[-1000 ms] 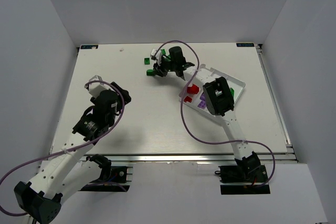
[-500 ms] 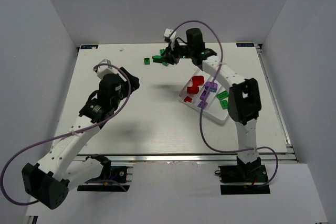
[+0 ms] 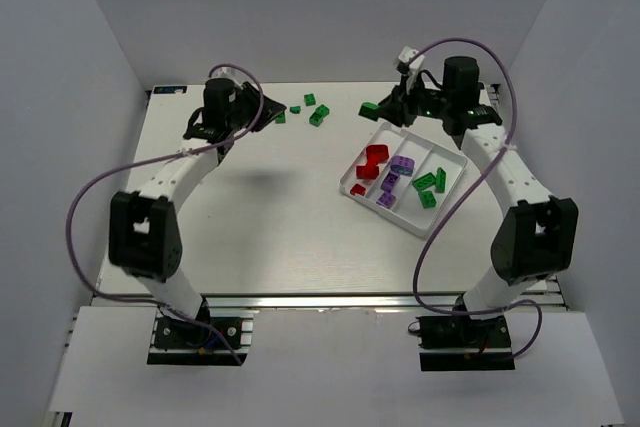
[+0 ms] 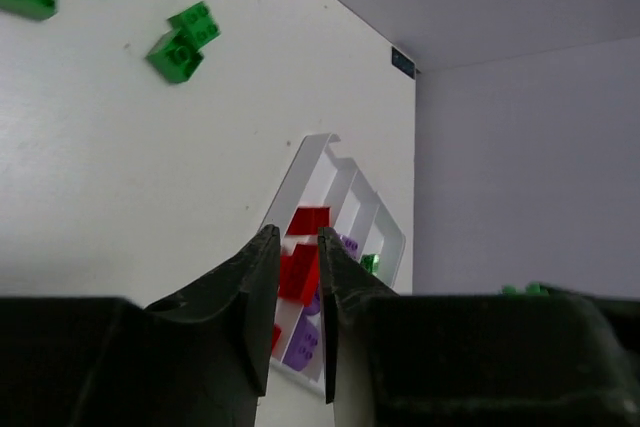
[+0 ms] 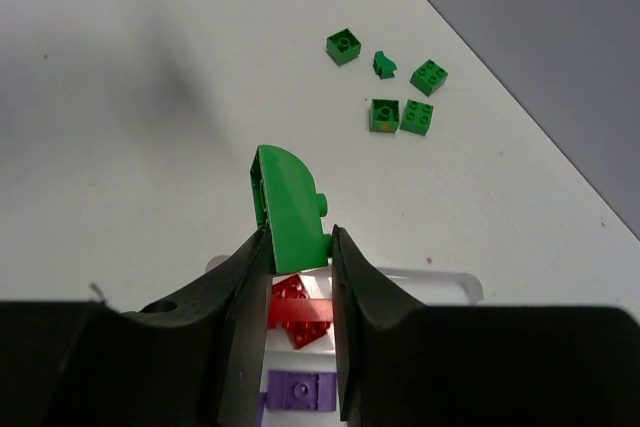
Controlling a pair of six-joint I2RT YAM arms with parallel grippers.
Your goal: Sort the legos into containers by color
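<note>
Both arms reach far; a rounded green brick nears the tray.
The left arm has swung across to the far edge, its left gripper narrowed to a slim, empty gap. The right gripper, over the white tray's far corner, pinches the brick short of the green compartment. Five loose green legos remain.

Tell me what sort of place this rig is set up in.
Probably a robotics lab test cell: a white table boxed in by plain white walls on three sides, with two robot arms bolted along a metal rail at its near edge.
</note>
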